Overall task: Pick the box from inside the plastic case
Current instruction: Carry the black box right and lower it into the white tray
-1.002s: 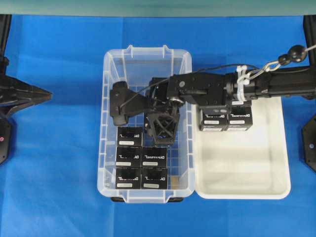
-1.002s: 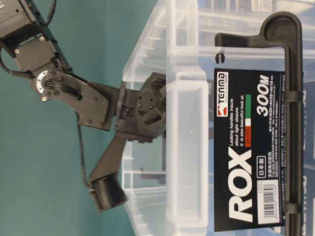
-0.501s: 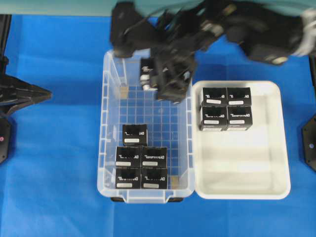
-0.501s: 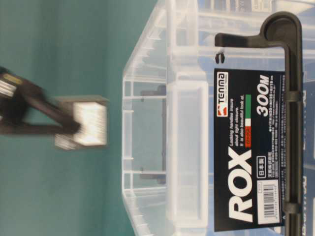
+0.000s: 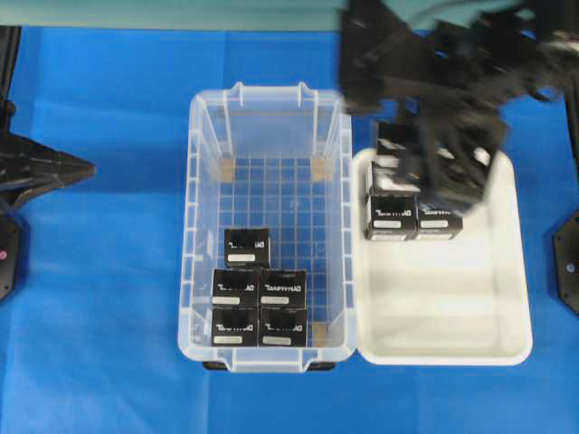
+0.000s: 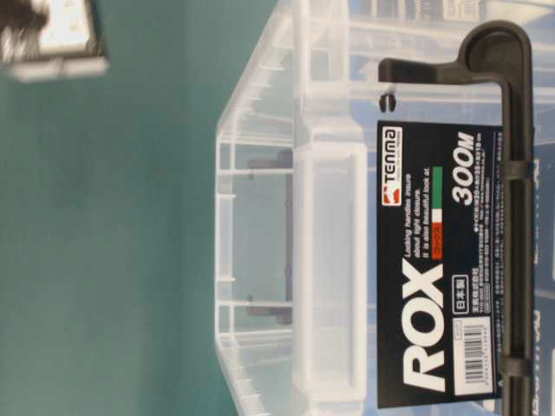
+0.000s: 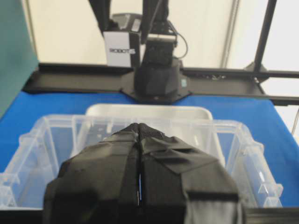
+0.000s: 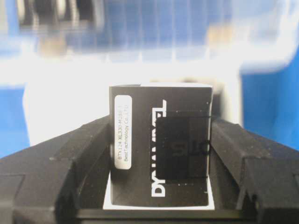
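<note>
the box (image 8: 159, 147) sits clamped between the right gripper's (image 8: 156, 154) fingers (image 8: 70, 158), up in the air over the white tray's (image 5: 507, 348) far left corner; the arm is motion-blurred from overhead. five boxes (image 5: 258, 303) lie at the clear case's (image 5: 194, 226) near end, tray boxes (image 5: 412, 217) partly hidden under the arm. the left gripper (image 7: 139, 186) hangs pressed closed outside the case's left edge.

Both arms are matt black: the left claw (image 7: 140, 186) shows two broad fingers wrapped in creased black tape, the right claw (image 8: 159, 186) has angular moulded black fingers (image 8: 65, 163), and the right arm's base (image 7: 156, 79) is a faceted black housing fed by black cables.
</note>
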